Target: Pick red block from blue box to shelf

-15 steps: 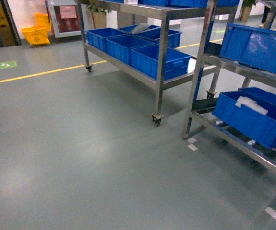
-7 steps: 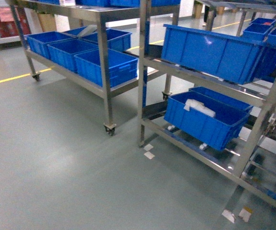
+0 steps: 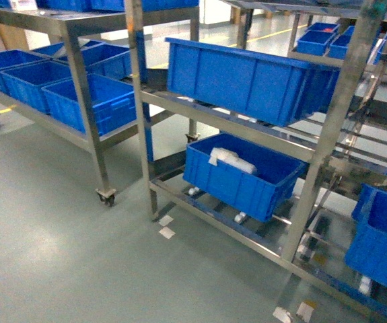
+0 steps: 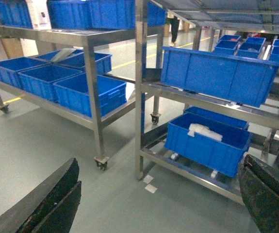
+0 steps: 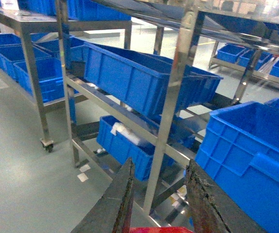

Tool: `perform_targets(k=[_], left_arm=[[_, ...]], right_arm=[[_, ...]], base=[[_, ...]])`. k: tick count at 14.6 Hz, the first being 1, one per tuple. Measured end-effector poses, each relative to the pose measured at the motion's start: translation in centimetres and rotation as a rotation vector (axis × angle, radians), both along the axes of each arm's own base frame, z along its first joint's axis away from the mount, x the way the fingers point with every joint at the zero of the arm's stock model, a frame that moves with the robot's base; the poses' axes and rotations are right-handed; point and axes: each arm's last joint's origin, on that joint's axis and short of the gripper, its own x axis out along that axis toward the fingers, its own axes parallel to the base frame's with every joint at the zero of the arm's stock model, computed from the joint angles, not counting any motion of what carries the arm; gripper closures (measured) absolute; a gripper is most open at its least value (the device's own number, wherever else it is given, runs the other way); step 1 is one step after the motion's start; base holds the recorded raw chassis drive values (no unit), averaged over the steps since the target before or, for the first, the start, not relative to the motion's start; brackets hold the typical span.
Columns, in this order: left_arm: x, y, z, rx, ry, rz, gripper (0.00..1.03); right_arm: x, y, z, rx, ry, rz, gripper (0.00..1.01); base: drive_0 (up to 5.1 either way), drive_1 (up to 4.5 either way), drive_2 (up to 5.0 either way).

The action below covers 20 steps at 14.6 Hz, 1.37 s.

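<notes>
Red block [image 5: 154, 229] between right hand [image 5: 158, 194] fingers

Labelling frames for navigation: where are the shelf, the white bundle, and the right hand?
shelf [image 3: 141, 134]: head view, on its front upright.
white bundle [image 3: 230, 160]: head view, its middle, in the lower crate.
right hand [image 5: 161, 199]: right wrist view, between fingertips.

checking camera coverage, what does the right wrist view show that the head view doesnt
Only the right wrist view shows the right gripper, its two dark fingers standing apart, with a strip of something red at the bottom edge between them; too little shows to identify it. Both views show white tape scraps by the rack's near foot. Both share the shiny stainless-steel shelf and the bright blue ribbed crate holding white packaging.
</notes>
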Motion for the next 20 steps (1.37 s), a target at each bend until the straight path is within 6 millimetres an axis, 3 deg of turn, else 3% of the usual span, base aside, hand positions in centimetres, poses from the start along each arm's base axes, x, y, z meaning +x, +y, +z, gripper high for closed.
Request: perform_targets(k=[2, 13, 20], left_arm=[[0.0, 0.0, 0.0, 0.0, 0.0, -0.001, 0.05], [0.0, 0.0, 0.02, 0.0, -0.002, -0.001, 0.05], [0.0, 0.0, 0.02, 0.0, -0.002, 0.0, 0.05]], right_arm=[[0.0, 0.0, 0.0, 0.0, 0.0, 0.0, 0.75], [0.0, -0.01, -0.02, -0.003, 0.001, -0.002, 0.75], [0.0, -0.01, -0.02, -0.003, 0.001, -0.002, 0.75]], base=[[-0.5, 1.38, -6.1], [-1.6, -1.51, -1.7], [-1.8, 2.43, -6.0]])
